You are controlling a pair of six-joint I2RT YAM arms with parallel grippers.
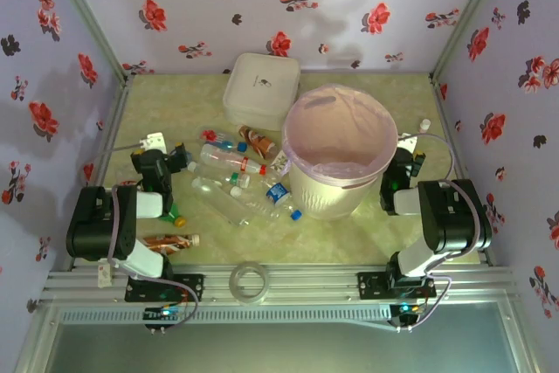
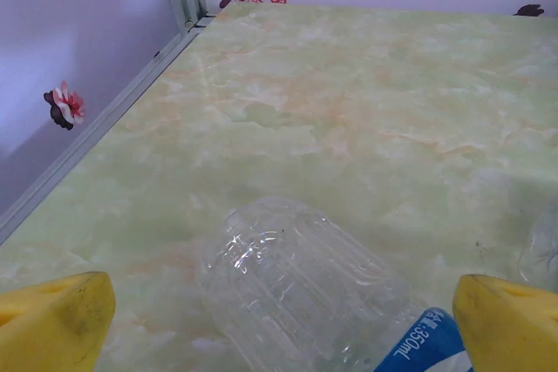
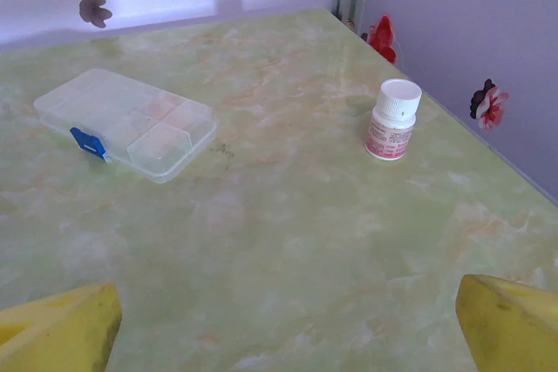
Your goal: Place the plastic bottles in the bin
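The cream-white bin (image 1: 313,199) with its pink liner stands right of centre. Several plastic bottles lie to its left: a clear one with a red label (image 1: 229,162), a blue-capped one (image 1: 279,198), a clear one (image 1: 220,203), a brown-orange one (image 1: 170,240) and a green one (image 1: 175,213) by the left arm. My left gripper (image 1: 162,150) (image 2: 283,337) is open; the ribbed base of a clear bottle with a blue label (image 2: 296,294) lies between its yellow fingertips (image 2: 52,324), touching neither. My right gripper (image 1: 404,163) (image 3: 283,337) is open over bare table beside the bin.
A square white lidded box (image 1: 260,89) stands behind the bin. A clear tape ring (image 1: 251,281) lies at the near edge. Ahead of the right gripper are a clear compartment case (image 3: 126,124) and a small white-capped bottle (image 3: 392,119) (image 1: 425,125). Walls enclose three sides.
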